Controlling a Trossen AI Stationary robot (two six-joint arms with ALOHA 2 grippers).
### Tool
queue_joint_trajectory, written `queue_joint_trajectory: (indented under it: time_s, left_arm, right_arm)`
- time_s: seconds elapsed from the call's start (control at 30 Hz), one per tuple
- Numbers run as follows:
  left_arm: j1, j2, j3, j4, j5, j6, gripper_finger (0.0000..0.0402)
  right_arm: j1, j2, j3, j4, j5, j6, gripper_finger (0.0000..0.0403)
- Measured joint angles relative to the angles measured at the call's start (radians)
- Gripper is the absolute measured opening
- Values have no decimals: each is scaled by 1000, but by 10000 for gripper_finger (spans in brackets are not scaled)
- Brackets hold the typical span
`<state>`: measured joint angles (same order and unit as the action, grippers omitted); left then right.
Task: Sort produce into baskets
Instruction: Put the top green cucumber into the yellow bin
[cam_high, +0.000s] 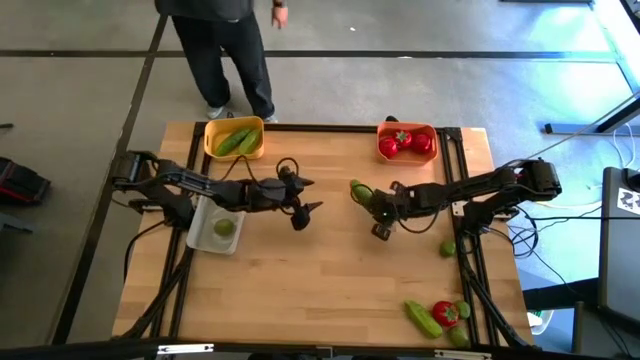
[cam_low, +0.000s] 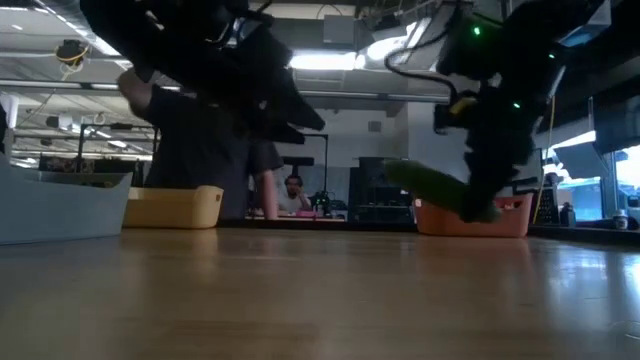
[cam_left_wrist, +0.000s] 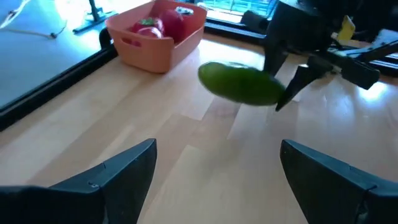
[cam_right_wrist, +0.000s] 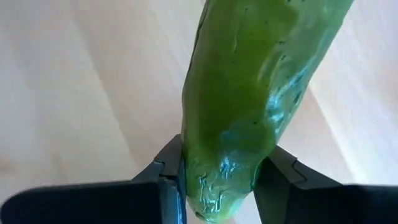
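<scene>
Holding a long green toy cucumber (cam_right_wrist: 249, 87) by 1 end, the right gripper (cam_high: 374, 207) hangs over the middle of the light wooden table (cam_high: 330, 280). Its 2 dark fingers (cam_right_wrist: 163, 180) pinch the cucumber from both sides. In the low view the cucumber is up off the wood and tilted.

The left gripper (cam_high: 303, 198) is just to the left of it, over the table too. Its 2 fingers (cam_left_wrist: 112, 174) are spread wide and hold nothing. They point at the cucumber.

The yellow plastic basket (cam_high: 234, 138) sits at the far edge of the table on the left. It has long green pieces in it. The orange plastic basket (cam_high: 407, 142) sits at the far edge on the right, with round red toy tomatoes (cam_high: 392, 146) inside. The whitish see-through tray (cam_high: 215, 225) is under the left arm, and 1 small round green piece (cam_high: 223, 227) lies in it.

More produce lies by the near right corner: 1 long green piece (cam_high: 422, 318), 1 red tomato (cam_high: 445, 313) touching it, and a small green ball (cam_high: 448, 247) farther up that side.

A person in dark trousers (cam_high: 225, 60) stands on the floor past the far edge.
</scene>
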<state>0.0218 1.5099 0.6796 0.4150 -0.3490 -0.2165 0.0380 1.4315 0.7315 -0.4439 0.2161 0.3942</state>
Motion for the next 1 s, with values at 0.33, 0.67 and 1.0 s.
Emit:
queue_joint_trajectory:
  time_s: [0.33, 0.67, 1.0]
  left_arm:
    - [94, -184, 0, -184, 166, -17, 337]
    - [145, -233, -71, -89, 223, -73, 337]
    - [136, -94, -127, 356, 271, -169, 337]
  right_arm:
    - [-37, 0, 2, 312, 2, -180, 112]
    - [-80, -1, 2, 566, -28, -297, 113]
    - [-80, 60, 4, 808, -80, -354, 113]
